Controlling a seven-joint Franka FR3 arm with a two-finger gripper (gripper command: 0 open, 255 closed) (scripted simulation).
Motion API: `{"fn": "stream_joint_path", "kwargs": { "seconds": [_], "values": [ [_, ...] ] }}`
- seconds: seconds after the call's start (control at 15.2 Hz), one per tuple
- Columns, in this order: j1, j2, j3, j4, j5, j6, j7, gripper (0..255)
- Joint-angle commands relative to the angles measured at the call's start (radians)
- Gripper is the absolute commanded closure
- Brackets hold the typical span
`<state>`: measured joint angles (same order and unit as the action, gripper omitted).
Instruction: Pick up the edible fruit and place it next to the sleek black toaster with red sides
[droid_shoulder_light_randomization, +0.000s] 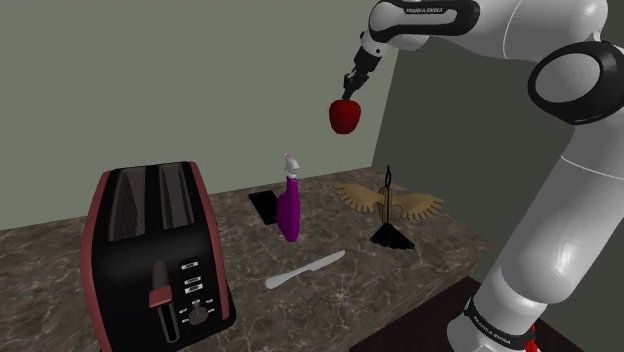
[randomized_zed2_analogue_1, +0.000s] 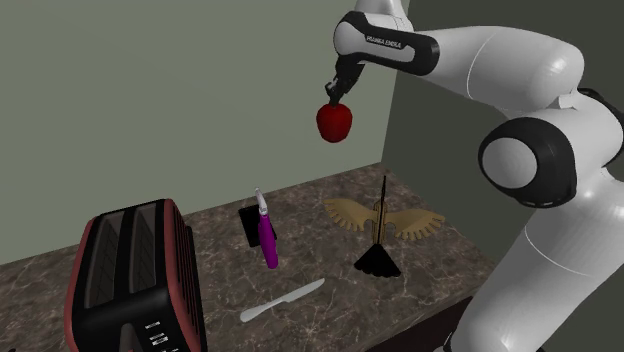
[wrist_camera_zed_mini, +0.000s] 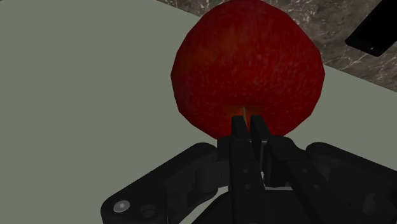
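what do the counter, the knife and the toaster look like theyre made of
Counter: looks like polished stone, dark brown with pale marbled veins. Knife: drawn plain pale grey, no grain, so material unclear. Toaster: smooth black shell with dull red sides, plastic or painted metal; cannot tell which.

We are looking at dim, flat, even light; the arm (droid_shoulder_light_randomization: 560, 200) is shining brightest, the apple (wrist_camera_zed_mini: 248, 63) is showing soft shading, and edges are rendering crisp.

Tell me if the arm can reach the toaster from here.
Probably yes: the tool holds the apple high, with open air toward the toaster; the bottle and knife sit lower.
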<state>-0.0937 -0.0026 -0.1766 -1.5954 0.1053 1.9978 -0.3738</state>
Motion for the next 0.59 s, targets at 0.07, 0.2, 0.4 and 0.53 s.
{"fn": "stream_joint_path", "kwargs": {
  "seconds": [0.07,0.2,0.4,0.53],
  "values": [
    [-0.002,0.009,-0.002,0.053,0.001,-0.044,0.0,255],
    [-0.003,0.018,-0.003,0.092,0.003,-0.074,0.002,255],
    [-0.005,0.035,-0.005,0.154,0.005,-0.12,0.004,255],
    [-0.006,0.048,-0.006,0.198,0.007,-0.152,0.005,255]
  ]
}}
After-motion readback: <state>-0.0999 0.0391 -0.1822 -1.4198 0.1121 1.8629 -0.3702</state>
